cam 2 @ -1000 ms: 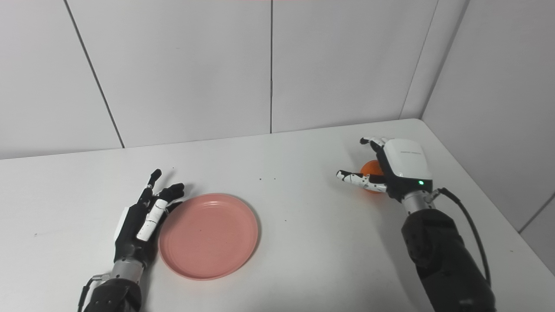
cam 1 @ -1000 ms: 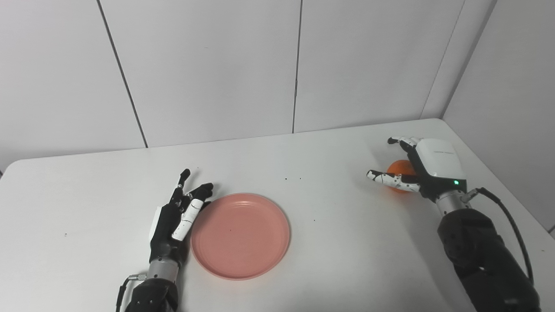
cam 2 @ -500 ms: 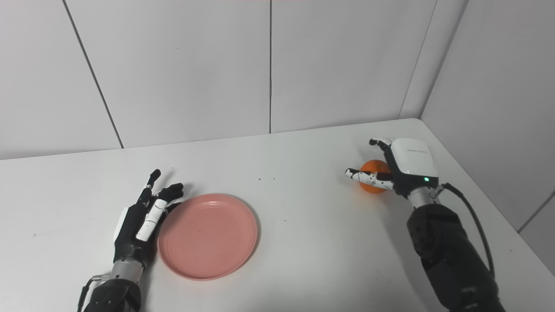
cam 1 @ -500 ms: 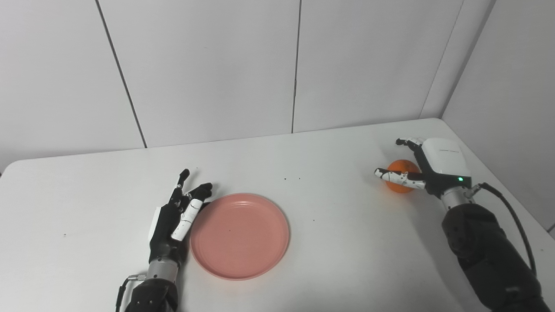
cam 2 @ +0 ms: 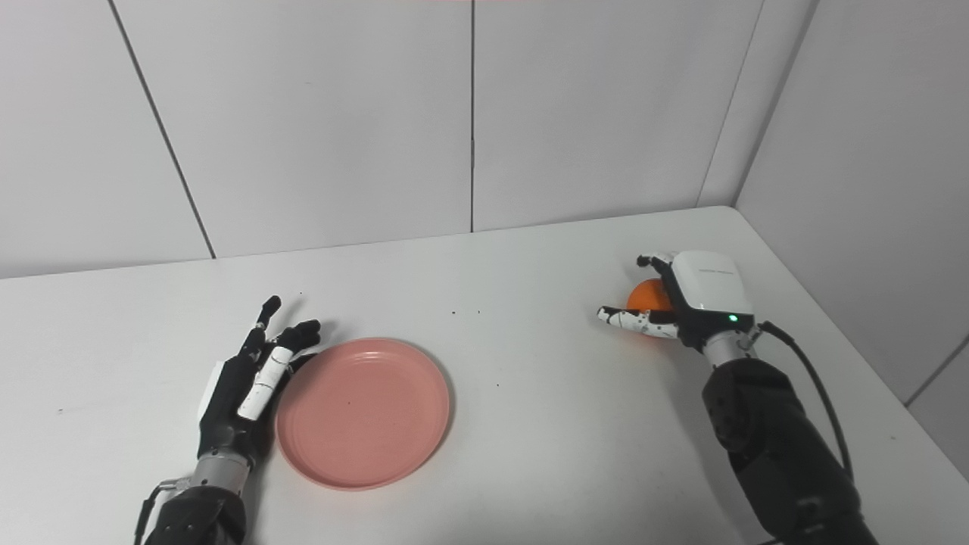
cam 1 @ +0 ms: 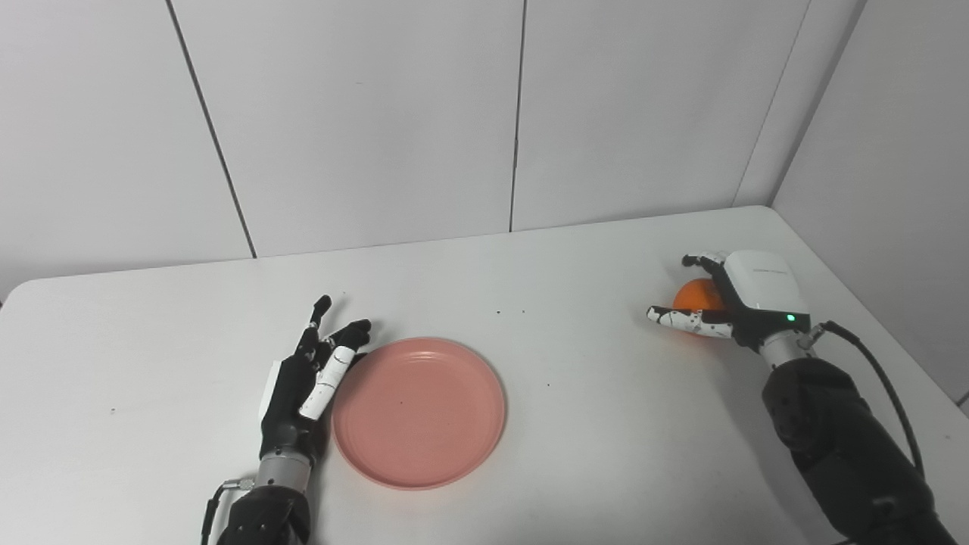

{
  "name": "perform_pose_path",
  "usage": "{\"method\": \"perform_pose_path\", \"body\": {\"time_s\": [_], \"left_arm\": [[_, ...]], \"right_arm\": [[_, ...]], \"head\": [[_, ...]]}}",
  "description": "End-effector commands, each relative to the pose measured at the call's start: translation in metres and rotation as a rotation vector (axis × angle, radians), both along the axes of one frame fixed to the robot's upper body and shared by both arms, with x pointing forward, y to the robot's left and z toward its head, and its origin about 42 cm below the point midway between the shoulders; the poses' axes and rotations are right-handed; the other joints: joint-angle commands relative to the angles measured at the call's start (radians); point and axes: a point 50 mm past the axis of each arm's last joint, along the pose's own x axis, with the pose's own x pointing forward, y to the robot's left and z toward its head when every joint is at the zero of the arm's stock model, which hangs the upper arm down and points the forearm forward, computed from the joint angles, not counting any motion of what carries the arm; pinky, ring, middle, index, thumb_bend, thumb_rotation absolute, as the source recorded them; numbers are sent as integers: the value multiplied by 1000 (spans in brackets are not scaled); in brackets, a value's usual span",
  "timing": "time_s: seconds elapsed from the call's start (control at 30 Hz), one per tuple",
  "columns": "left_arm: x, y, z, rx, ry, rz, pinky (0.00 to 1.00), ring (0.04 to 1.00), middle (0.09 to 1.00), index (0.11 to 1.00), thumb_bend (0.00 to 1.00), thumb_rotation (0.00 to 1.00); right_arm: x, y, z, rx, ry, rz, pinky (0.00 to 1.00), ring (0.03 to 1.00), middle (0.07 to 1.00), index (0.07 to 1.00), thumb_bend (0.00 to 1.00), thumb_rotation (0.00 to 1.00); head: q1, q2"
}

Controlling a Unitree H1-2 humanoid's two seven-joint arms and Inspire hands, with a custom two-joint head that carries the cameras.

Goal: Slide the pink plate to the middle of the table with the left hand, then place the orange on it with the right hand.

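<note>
The pink plate (cam 1: 419,412) lies flat on the white table, left of the middle. My left hand (cam 1: 306,386) rests open along the plate's left rim, fingers pointing away from me, holding nothing. At the right side the orange (cam 1: 693,295) sits on the table, mostly hidden behind my right hand (cam 1: 746,299). That hand cups the fruit with the thumb stretched out in front of it and the fingers (cam 2: 649,261) curved over its far side. The fingers are not closed on it, and the orange stays on the table.
The table (cam 1: 590,393) is white with rounded far corners. Its right edge runs close beside my right arm. Grey wall panels stand behind the table and on the right. A few tiny dark specks dot the surface near the middle.
My right hand drew back to the right, then came in again lower and closer over the orange, hiding more of it. Left hand and plate have not moved.
</note>
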Motion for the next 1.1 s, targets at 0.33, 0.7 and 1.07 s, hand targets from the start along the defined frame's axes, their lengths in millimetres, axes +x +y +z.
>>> {"method": "perform_pose_path", "body": {"time_s": [0.33,0.7,1.07], "left_arm": [[1,-3,6,-21,1,-19,720,787,746,943,1000,649],[1,-2,7,-12,-2,-21,726,785,740,940,1000,653],[1,-4,8,-9,-1,-21,724,785,734,940,1000,657]], "right_arm": [[13,-8,8,-17,6,-42,673,781,791,756,936,848],[15,-3,-12,11,-126,-20,380,462,545,582,849,672],[19,0,-22,10,-158,12,85,132,190,228,654,406]], "head": [[4,2],[11,7],[15,5]]}}
